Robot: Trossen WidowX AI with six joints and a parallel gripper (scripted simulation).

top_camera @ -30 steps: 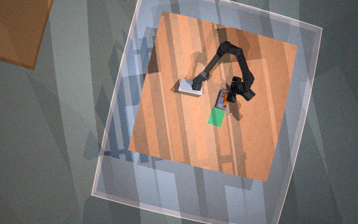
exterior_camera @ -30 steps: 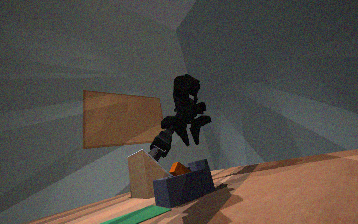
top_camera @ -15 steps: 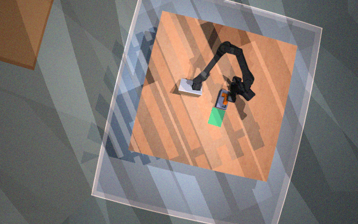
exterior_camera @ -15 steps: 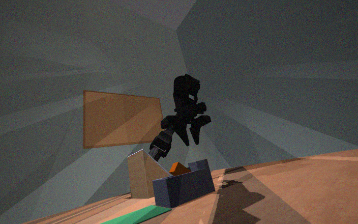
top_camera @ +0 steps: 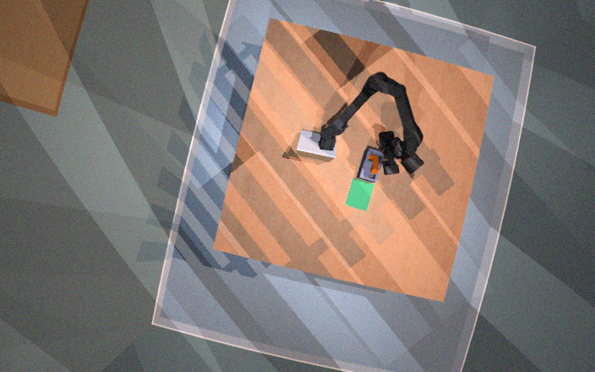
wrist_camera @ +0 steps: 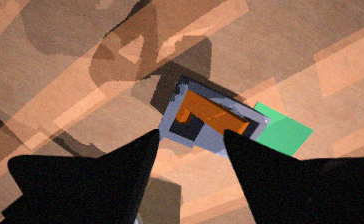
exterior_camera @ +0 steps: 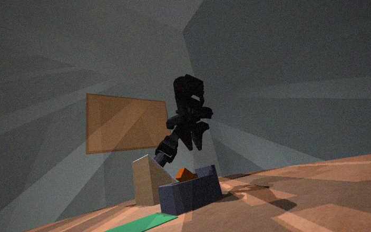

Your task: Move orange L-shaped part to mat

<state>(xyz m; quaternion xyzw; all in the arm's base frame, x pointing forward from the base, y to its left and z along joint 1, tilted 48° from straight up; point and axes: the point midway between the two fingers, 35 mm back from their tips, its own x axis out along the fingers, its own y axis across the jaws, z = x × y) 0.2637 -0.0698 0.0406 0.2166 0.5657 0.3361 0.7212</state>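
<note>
The orange L-shaped part [top_camera: 373,163] [exterior_camera: 184,174] [wrist_camera: 215,111] is tilted in the grey tray [top_camera: 363,162] [exterior_camera: 192,194] [wrist_camera: 171,118]. Its L-shaped end is low in the pocket at the tray end away from the mat. Its other end, nearer the mat, stands above the tray rim in the exterior view. The green mat [top_camera: 359,194] [exterior_camera: 145,223] [wrist_camera: 286,131] lies flat beside the tray's end. My gripper [top_camera: 388,152] [exterior_camera: 195,150] [wrist_camera: 191,134] is open and empty, pointing down, well above the tray and not touching the part.
A pale-topped block [top_camera: 309,142] [exterior_camera: 147,184] under the arm's base stands beside the tray, across a gap. The arm [top_camera: 380,83] arches around from it. A brown panel [top_camera: 13,55] [exterior_camera: 125,124] is far off in the background. Patchy shadows fall over the wooden surface.
</note>
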